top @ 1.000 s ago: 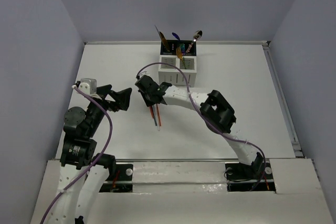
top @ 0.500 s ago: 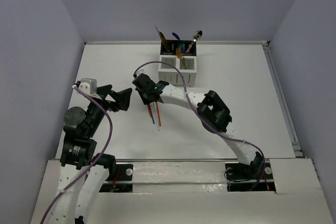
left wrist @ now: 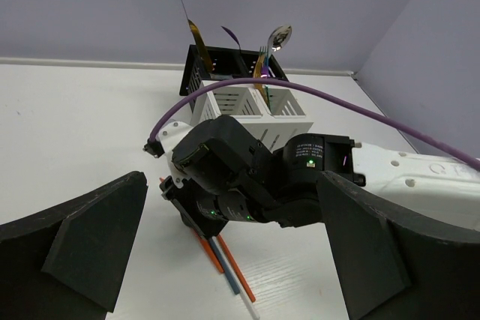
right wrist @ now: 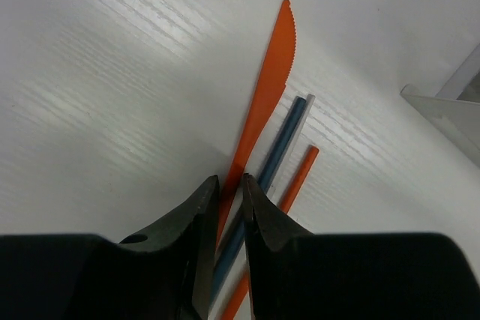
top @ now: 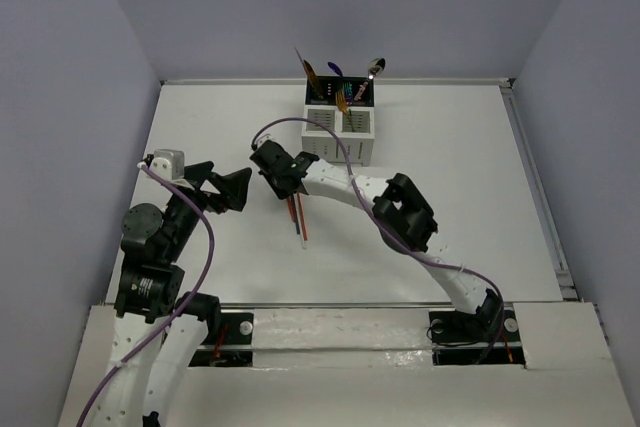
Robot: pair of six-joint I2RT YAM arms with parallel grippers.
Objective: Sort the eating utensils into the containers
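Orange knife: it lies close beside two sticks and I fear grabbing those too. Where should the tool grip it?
Probably the narrow handle of the knife, from straight above, jaws across its width. It lies flat, leaving no room underneath, and the blue stick runs close along one edge.

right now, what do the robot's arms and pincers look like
The left arm and right arm are white tubes with black joints, each trailing a purple cable. The left pincer is black with broad wedge-shaped fingers; the right pincer is black with narrow tips. A green light glows on its wrist.
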